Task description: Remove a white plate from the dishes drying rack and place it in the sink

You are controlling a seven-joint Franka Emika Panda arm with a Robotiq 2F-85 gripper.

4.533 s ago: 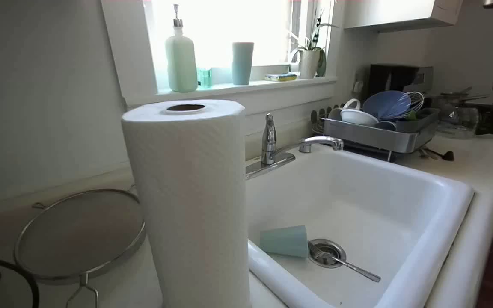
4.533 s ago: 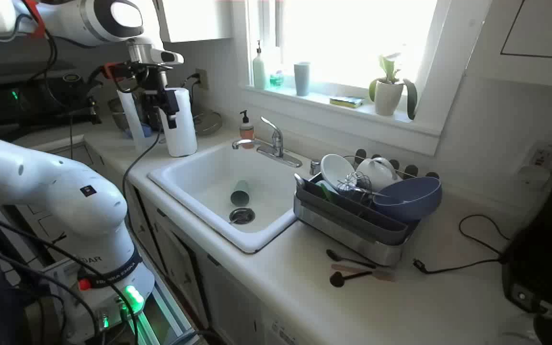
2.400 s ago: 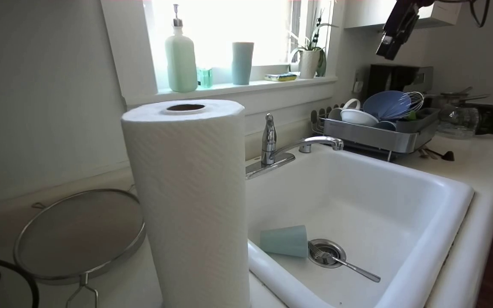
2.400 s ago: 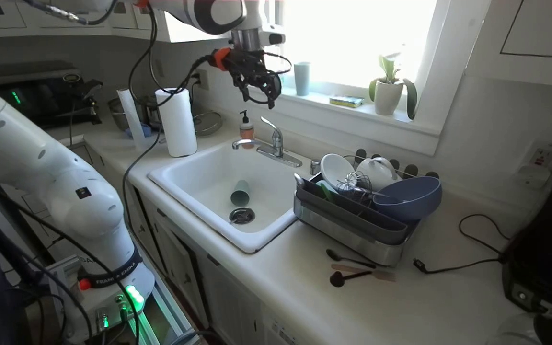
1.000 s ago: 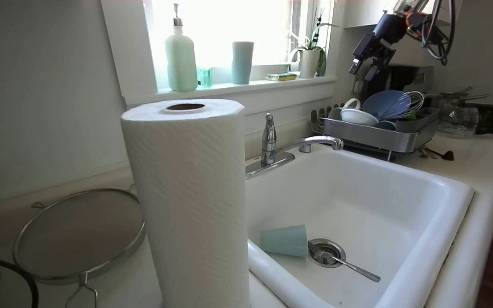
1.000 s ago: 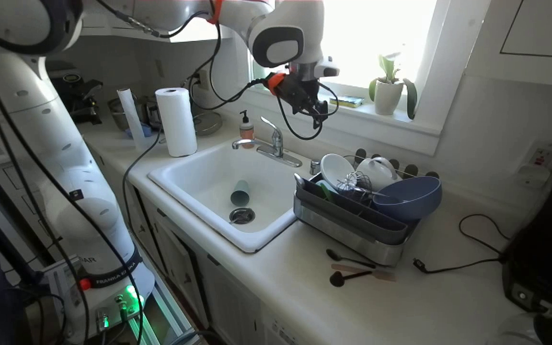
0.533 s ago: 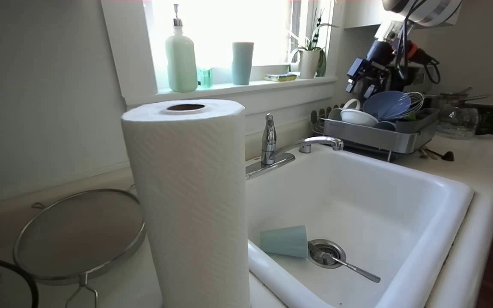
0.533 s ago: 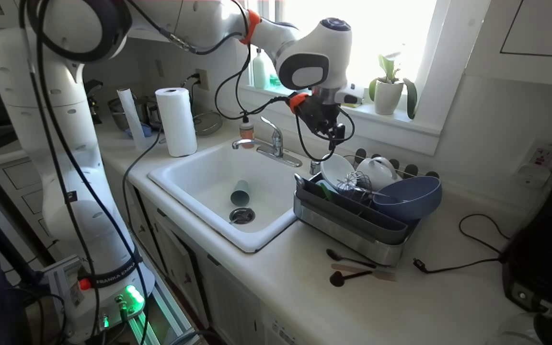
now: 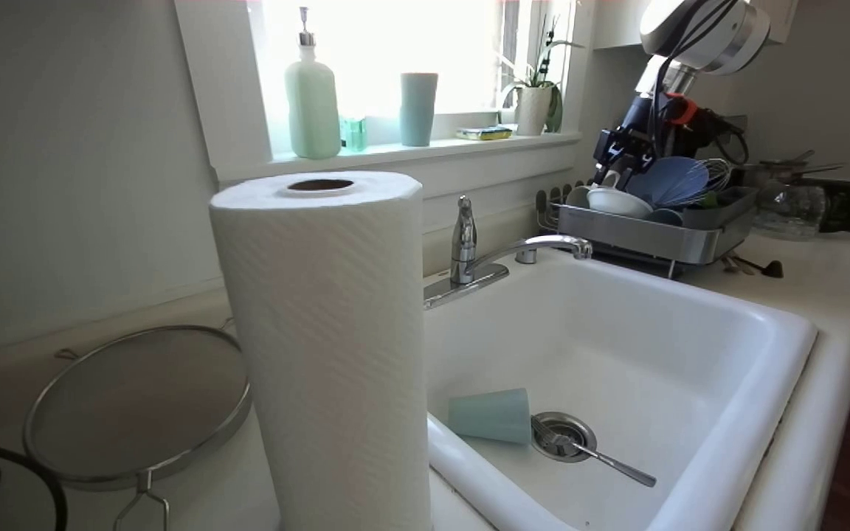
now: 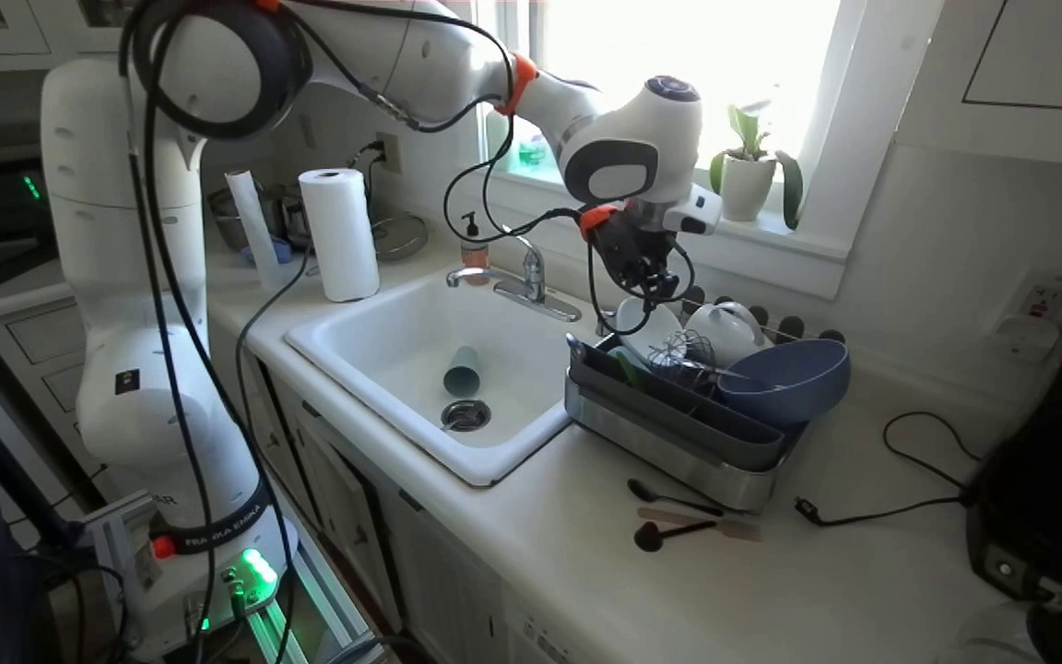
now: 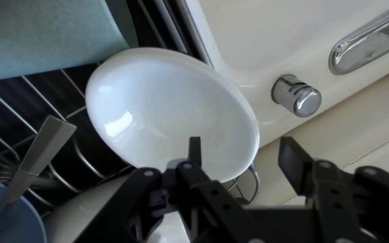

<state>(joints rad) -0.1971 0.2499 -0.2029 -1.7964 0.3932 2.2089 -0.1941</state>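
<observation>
The white plate (image 11: 167, 101), a round, shallow plain dish, leans tilted in the dishes drying rack (image 10: 655, 461). It also shows in both exterior views (image 9: 619, 203) (image 10: 649, 334), partly covered by my gripper in one of them. My gripper (image 11: 241, 146) is open and empty, pointing down over the plate's edge at the wall side. In the wrist view one finger overlaps the dish's inside and the other is beyond its rim; I cannot tell if they touch it. The gripper also shows in an exterior view (image 9: 609, 173). The white sink (image 10: 402, 346) lies beside the rack.
The rack also holds a blue bowl (image 10: 784, 380), a whisk (image 10: 686, 350), a white handled piece (image 10: 729, 332) and a pale teal dish (image 11: 46, 37). A chrome tap (image 10: 533, 267) stands at the sink's back. A teal cup (image 9: 490, 417) and fork (image 9: 609, 464) lie in the sink.
My arm has swung from near the paper towel roll, across the sink, to the rack. Over the last second the gripper has come down to the white plate. The dishes have not moved.
</observation>
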